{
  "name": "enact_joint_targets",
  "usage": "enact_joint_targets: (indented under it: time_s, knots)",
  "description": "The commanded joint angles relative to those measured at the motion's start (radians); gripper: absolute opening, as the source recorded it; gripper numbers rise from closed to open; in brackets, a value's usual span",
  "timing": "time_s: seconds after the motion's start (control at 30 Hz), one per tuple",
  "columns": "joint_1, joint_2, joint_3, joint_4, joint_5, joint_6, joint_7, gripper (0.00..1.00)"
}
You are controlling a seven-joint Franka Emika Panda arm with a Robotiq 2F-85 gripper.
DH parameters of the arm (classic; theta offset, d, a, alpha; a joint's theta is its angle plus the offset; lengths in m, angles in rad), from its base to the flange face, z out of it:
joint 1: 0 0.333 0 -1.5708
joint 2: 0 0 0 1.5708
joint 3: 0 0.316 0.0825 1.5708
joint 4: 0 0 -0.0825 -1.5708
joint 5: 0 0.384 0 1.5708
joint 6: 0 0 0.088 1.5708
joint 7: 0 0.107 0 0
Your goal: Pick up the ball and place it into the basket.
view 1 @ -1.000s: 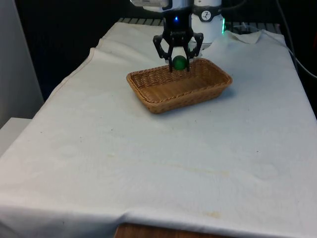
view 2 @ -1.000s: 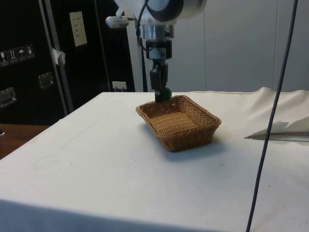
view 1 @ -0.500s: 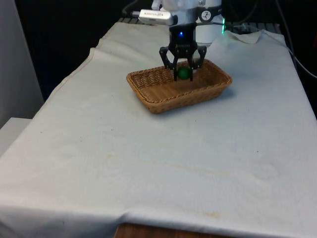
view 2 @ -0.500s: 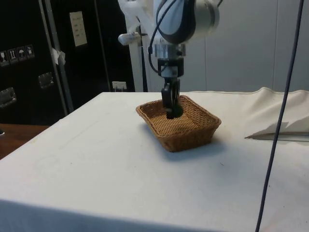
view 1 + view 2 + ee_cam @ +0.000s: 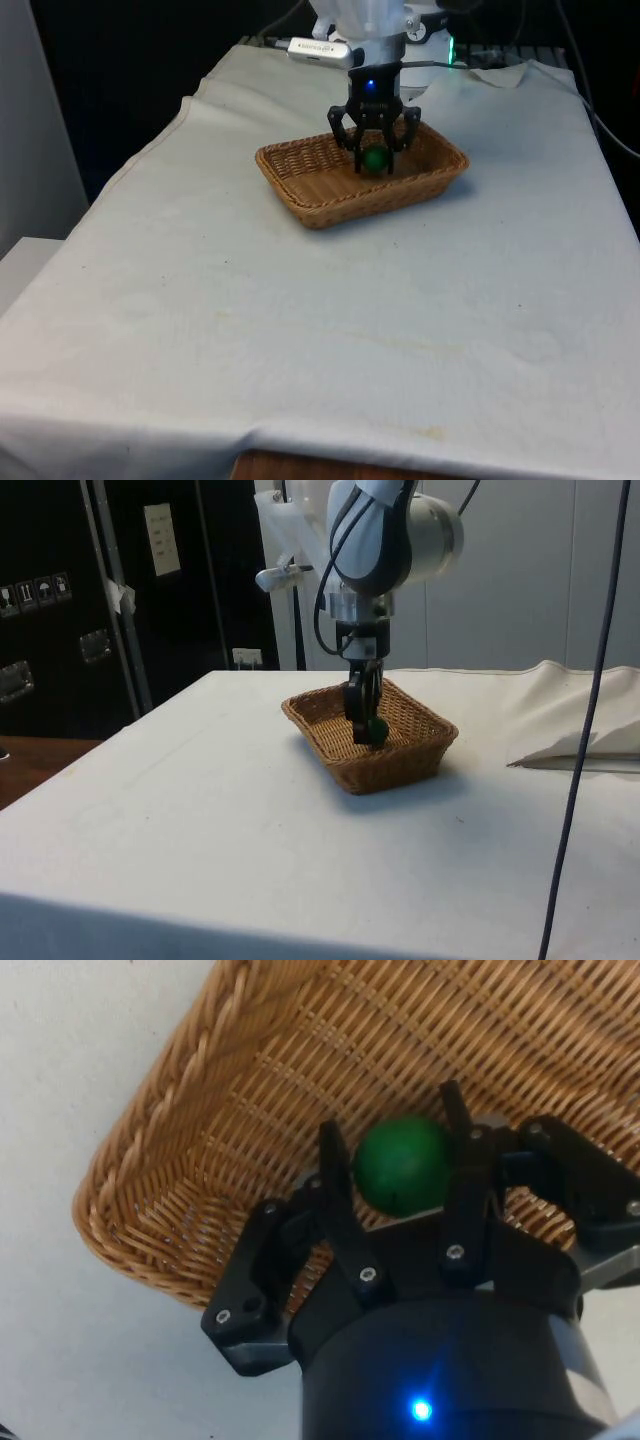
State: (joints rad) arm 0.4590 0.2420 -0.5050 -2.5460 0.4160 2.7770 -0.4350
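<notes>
ball held by gripper inside basket (contact with floor unclear)

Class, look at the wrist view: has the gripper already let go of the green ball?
No, the gripper has both fingers pressed against the ball inside the basket.

a small round green ball sits clamped between the end effector fingers, low inside a shallow rectangular woven wicker basket that rests flat on the bench, toward its far end.
</notes>
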Motion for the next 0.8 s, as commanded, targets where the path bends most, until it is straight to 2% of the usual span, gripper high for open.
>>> enact_joint_targets:
  time_s: [0.0, 0.33, 0.5, 0.63, 0.67, 0.7, 0.77]
  knots:
    - [0.000, -0.004, 0.002, -0.002, 0.003, 0.002, -0.002, 0.13]
    - [0.001, -0.001, 0.001, 0.000, 0.000, -0.001, -0.002, 0.98]
    - [0.001, -0.001, 0.000, 0.001, 0.000, -0.001, -0.002, 1.00]
    - [0.009, -0.015, -0.014, 0.009, -0.021, -0.013, 0.017, 1.00]
    - [0.000, -0.017, 0.000, 0.010, -0.001, -0.008, 0.001, 1.00]
    - [0.011, -0.024, -0.017, 0.011, -0.029, -0.019, 0.025, 1.00]
    - [0.011, -0.034, -0.018, 0.012, -0.038, -0.023, 0.033, 1.00]
